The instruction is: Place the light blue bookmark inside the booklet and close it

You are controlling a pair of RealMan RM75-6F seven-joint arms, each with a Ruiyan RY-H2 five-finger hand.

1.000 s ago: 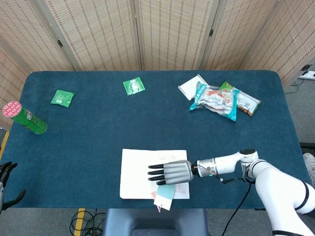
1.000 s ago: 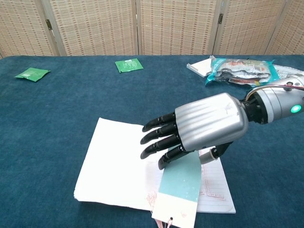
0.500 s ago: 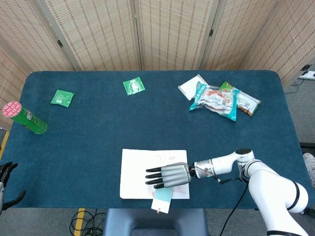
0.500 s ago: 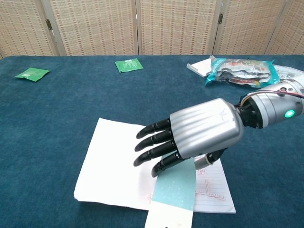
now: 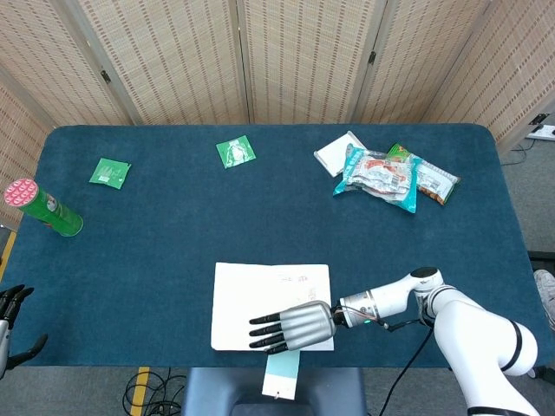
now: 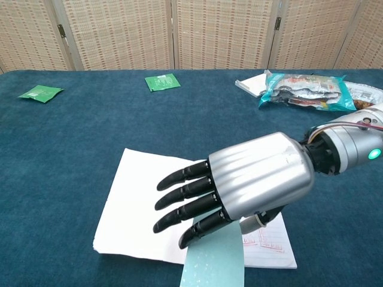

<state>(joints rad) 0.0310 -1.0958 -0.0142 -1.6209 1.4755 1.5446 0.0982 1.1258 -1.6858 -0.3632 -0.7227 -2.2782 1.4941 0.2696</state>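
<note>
The booklet (image 5: 251,299) lies open and white near the table's front edge, also seen in the chest view (image 6: 140,206). My right hand (image 5: 295,325) hovers palm down over its front right part, fingers stretched leftward. The light blue bookmark (image 5: 280,379) hangs from under that hand (image 6: 251,179), pinched by the thumb beneath, and sticks out past the booklet's front edge (image 6: 212,266) and past the table edge. My left hand (image 5: 10,303) hangs low beside the table's front left corner, fingers apart and holding nothing.
A green can with a pink lid (image 5: 43,208) stands at the far left. Two green packets (image 5: 110,172) (image 5: 235,152) sit at the back. Snack bags (image 5: 395,176) and a white packet (image 5: 336,152) pile at the back right.
My right hand has moved toward the front edge and slightly left, carrying the bookmark further out over the table edge. The booklet and left hand stay put.
</note>
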